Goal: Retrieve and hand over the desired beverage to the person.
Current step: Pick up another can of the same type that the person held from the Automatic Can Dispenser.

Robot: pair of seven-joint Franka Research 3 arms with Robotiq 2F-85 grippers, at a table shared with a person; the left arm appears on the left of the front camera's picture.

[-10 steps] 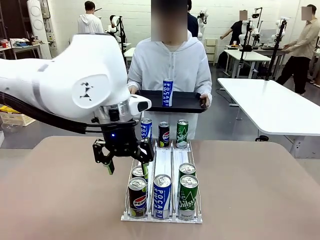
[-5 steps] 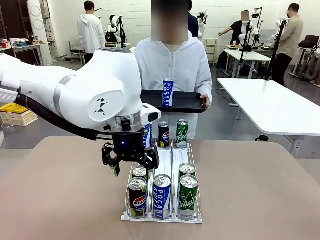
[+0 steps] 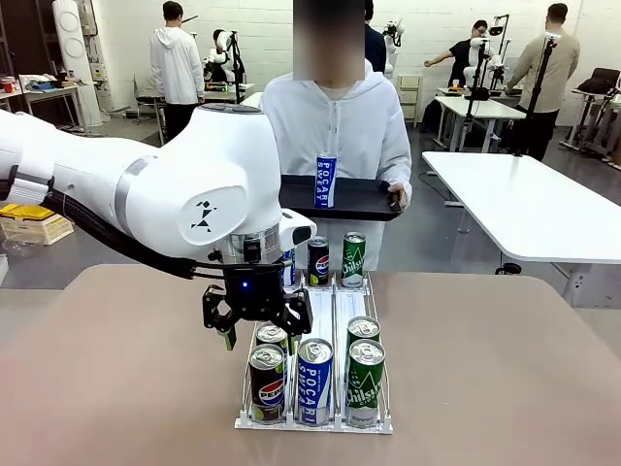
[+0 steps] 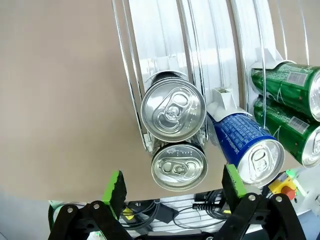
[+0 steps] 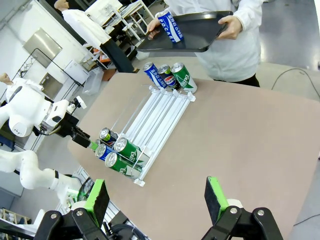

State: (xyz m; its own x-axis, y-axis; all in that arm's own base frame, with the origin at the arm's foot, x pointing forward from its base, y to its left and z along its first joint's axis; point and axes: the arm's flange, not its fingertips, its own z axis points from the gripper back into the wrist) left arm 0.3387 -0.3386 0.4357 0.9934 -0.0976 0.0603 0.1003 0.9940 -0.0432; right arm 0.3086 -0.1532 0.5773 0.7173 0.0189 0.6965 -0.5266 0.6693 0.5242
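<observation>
Front view: nearest on the brown surface point(image 3: 485, 388) sat a wire rack point(image 3: 317, 313) w/ 3 lanes. Front row, L to R: Pepsi can point(image 3: 267, 383), blue Pocari can point(image 3: 314, 381), green can point(image 3: 365, 382), all upright. A 2nd can point(image 3: 273, 336) stood right behind the Pepsi can, and a 2nd green can point(image 3: 363, 329) right behind the green can. L arm point(image 3: 184, 189) hung over the rack's left lane, w/ L jaws open just above the 2nd can and nothing held. L wrist view: L pads point(image 4: 116, 186) were spread wide either side of the left lane; any contact w/ a can couldn't be told. R wrist view: R jaws were open, R pads point(image 5: 98, 199) apart w/ nothing between, high over the surface and well apart from the rack. At the rack's far end stood 3 more cans point(image 3: 318, 260). Beyond the far edge the person point(image 3: 335, 121), in a white hoodie, held a black tray point(image 3: 369, 202) w/ a tray Pocari can point(image 3: 325, 181) upright on it.
</observation>
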